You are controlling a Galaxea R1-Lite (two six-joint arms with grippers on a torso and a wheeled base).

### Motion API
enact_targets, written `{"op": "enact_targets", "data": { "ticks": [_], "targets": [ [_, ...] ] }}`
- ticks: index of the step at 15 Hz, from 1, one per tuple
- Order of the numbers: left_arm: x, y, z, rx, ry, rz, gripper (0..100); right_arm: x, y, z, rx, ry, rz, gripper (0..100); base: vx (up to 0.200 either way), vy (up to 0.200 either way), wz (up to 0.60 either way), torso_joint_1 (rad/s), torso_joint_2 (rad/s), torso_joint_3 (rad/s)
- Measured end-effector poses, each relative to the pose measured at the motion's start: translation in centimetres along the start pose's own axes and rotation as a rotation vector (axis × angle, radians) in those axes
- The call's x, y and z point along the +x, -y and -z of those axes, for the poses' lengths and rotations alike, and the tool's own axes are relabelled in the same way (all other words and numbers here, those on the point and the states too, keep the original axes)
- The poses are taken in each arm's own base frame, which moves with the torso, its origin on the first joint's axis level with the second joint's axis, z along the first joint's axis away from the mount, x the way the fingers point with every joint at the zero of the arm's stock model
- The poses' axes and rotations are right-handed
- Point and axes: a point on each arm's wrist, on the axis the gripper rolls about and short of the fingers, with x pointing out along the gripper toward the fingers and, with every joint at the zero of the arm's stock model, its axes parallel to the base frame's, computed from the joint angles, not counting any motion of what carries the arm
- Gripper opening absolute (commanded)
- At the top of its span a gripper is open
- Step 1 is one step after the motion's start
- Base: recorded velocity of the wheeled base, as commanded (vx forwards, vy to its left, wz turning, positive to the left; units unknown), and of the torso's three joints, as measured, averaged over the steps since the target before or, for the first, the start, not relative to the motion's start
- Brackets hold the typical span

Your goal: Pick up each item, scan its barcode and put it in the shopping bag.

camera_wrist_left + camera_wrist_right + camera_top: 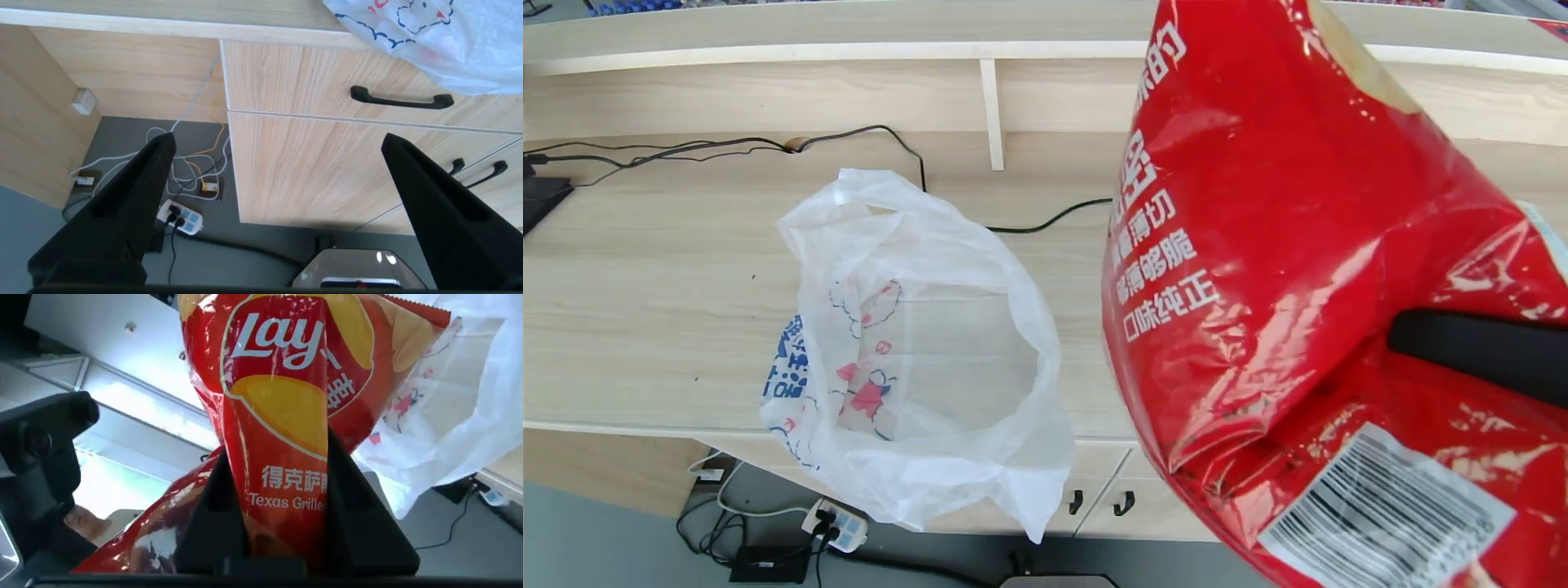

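Note:
A big red chip bag (pixel 1307 269) hangs close in front of the head camera on the right, its white barcode label (pixel 1380 510) turned toward me. My right gripper (pixel 282 498) is shut on the chip bag (pixel 282 416), pinching it between two black fingers (pixel 1478 351). The white plastic shopping bag (pixel 915 343) stands open on the wooden counter (pixel 645 278), left of the chip bag. My left gripper (pixel 282 192) hangs open above and just in front of the counter's front edge, facing the drawer fronts, with nothing between its fingers; the shopping bag's (pixel 425 33) edge droops over the counter.
Black cables (pixel 727 147) run along the counter's back. A dark device (pixel 539 204) sits at the far left edge. Drawer handles (pixel 400 100) sit under the counter. A power strip (pixel 837 523) and cords lie on the floor.

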Motion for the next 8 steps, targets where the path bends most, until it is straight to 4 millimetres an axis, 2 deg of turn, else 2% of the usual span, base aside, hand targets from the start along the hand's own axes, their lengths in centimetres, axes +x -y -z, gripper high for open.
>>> {"op": "enact_targets", "data": {
  "ticks": [3,8],
  "targets": [
    [0.0,0.0,0.0,0.000,0.000,0.000,100,1.5,-0.7,-1.1,0.100,0.020,-0.059,0,0.000,0.000,0.00,0.000,0.00,0.000],
    [0.0,0.0,0.0,0.000,0.000,0.000,100,2.0,-0.9,-1.4,0.122,0.030,-0.086,0,0.000,0.000,0.00,0.000,0.00,0.000]
  ]
}}
